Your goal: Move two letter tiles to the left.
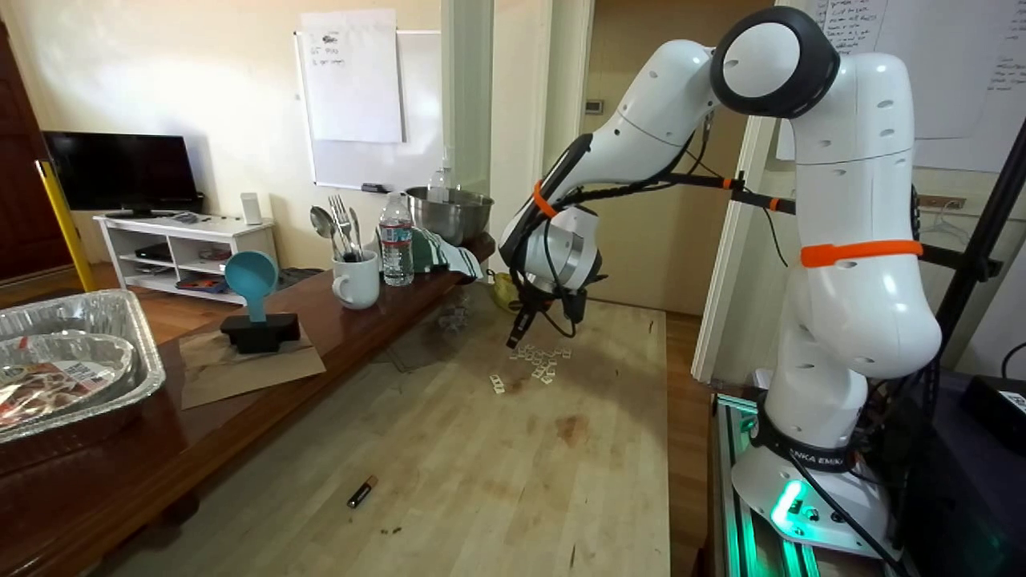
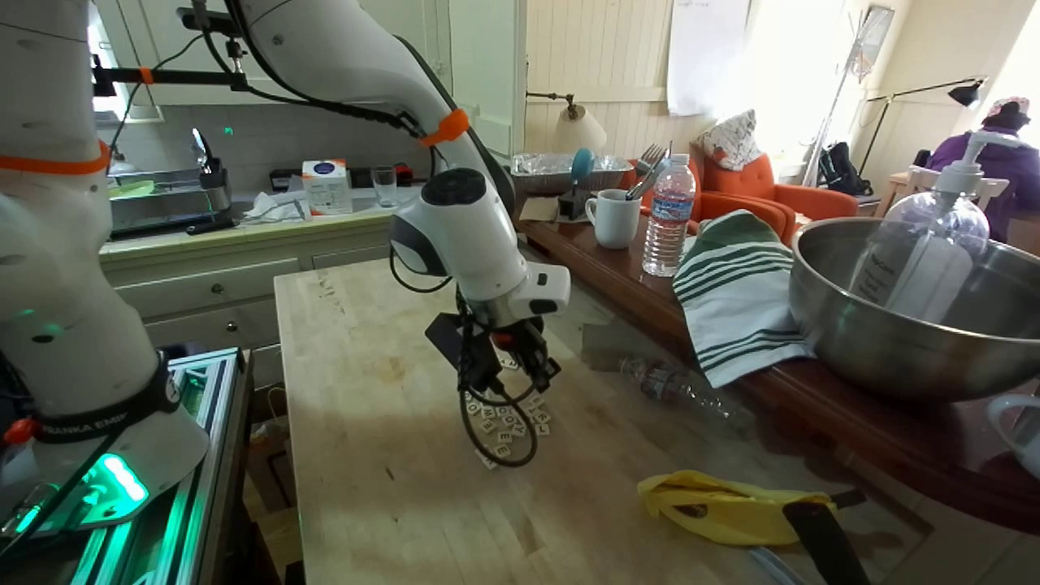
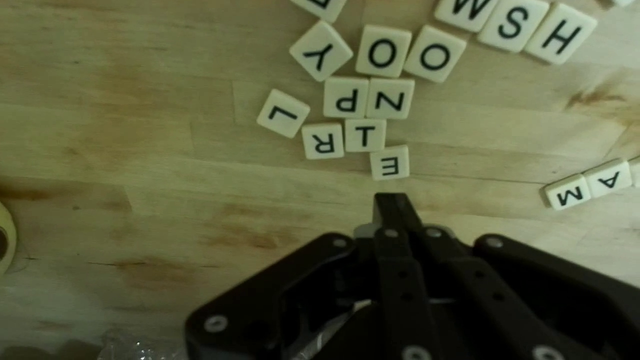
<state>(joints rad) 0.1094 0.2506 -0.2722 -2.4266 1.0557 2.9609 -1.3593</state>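
Observation:
Several pale square letter tiles lie flat on the wooden table. In the wrist view a loose cluster holds the E tile (image 3: 390, 162), T tile (image 3: 365, 135), R tile (image 3: 323, 141) and L tile (image 3: 283, 113). The M tile (image 3: 567, 191) and A tile (image 3: 608, 178) lie apart at the right. The tiles also show in both exterior views (image 1: 547, 378) (image 2: 487, 425), partly hidden by the gripper and cables. My gripper (image 3: 392, 200) is shut, fingertips together with nothing seen between them. It appears just short of the E tile, above the table, and shows in an exterior view (image 1: 513, 343).
A yellow object (image 2: 731, 508) and a clear plastic bottle (image 2: 682, 390) lie on the table. A battery (image 1: 362, 492) lies nearer the front. A raised dark wooden ledge beside the table bears a mug (image 1: 356, 280), water bottle (image 1: 397, 244) and steel bowl (image 2: 894, 341).

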